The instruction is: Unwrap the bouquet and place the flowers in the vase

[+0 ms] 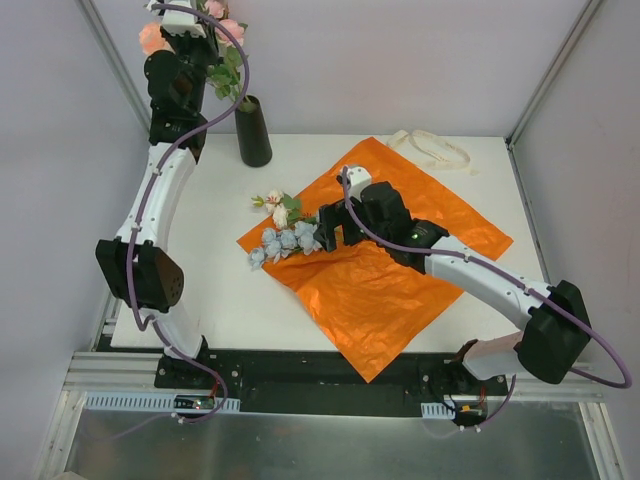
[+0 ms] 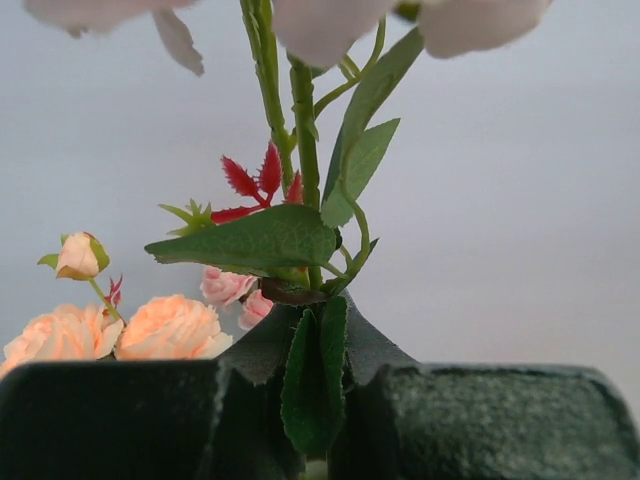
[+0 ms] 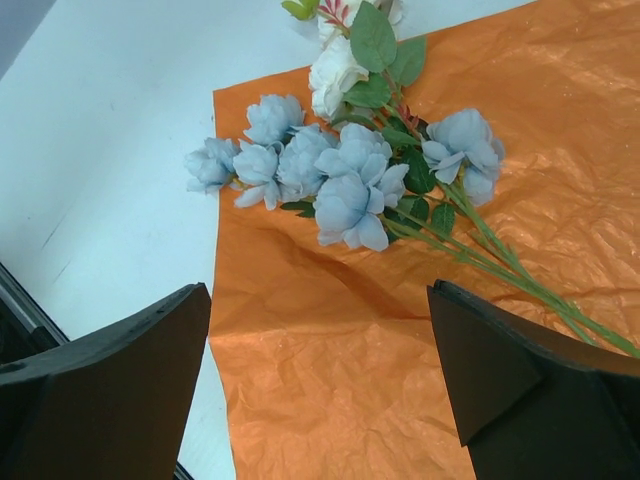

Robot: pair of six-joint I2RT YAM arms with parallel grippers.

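Right now my L gripper [image 2: 312, 405] is clenched tight on the peach flowers [image 2: 170, 328], dark rubbery pads pinching thin green plastic stems and one leaf between them. From the wrist cam the stems run straight out away from the fingers, w/ matte cloth-like leaves, a spiky red sprig and soft ruffled peach and pink heads. Up top, that bunch hangs high at the far L corner, above and just L of the vase [image 1: 253, 130], a tall, smooth black tapered tube standing upright on the white table [image 1: 220, 290]. Can't tell if any stem reaches its mouth.

R gripper [image 3: 320, 330] is spread wide, holding nothing, hovering over the paper [image 3: 330, 400]. That sheet is shiny, crinkled orange, laid out flat as a rough diamond. Blue flowers [image 3: 340, 170] lie flat on its L corner along w/ a cream rose [image 3: 335, 70]: heads point toward my L side, long thin stems run R toward the R gripper. Cream ribbon [image 1: 432, 148] lies loose at the far edge, well apart.
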